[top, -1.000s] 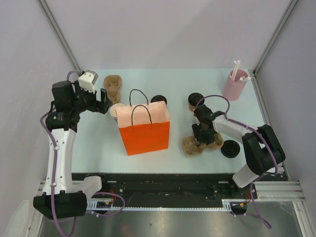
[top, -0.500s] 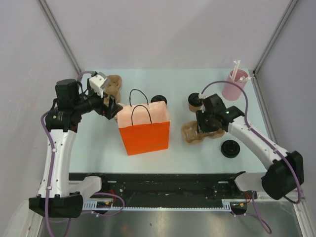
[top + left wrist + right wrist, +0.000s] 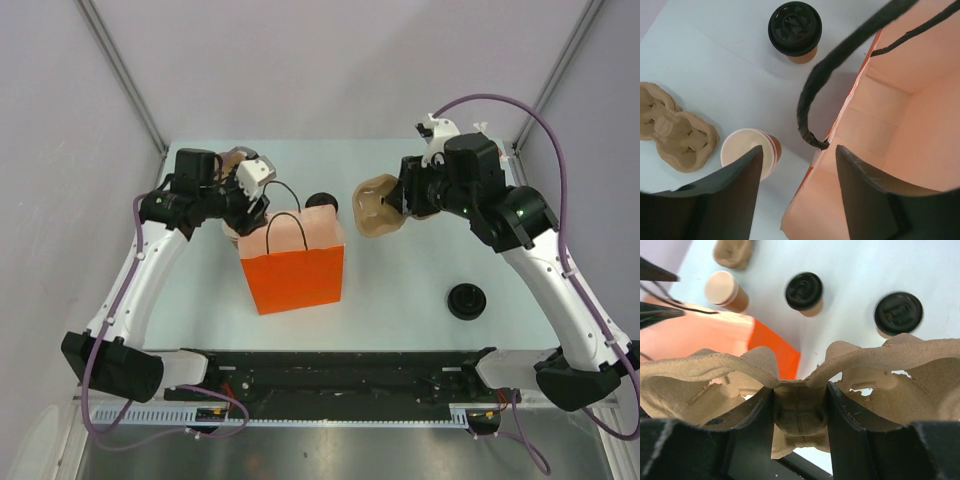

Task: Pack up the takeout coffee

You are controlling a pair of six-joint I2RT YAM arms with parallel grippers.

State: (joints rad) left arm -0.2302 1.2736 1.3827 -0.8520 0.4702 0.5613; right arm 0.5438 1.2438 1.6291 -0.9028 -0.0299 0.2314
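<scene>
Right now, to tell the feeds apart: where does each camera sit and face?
Top external: above, behind the bases, looking down on the table; left arm, right arm showing.
Left wrist: on its arm, looks down into the orange bag, left gripper at bottom.
Right wrist: on its arm, looks down past the pulp tray, right gripper clamping it.
Both wrist views share the lidless cup.

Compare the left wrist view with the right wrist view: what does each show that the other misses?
Only the left wrist view looks down into the orange bag, whose visible interior holds nothing, past the open left hand. Only the right wrist view shows the right hand shut on a pulp tray, and a second lidded cup. Both share the bag, the lidded cup beside it, the lidless cup and the other pulp tray lying flat.
</scene>
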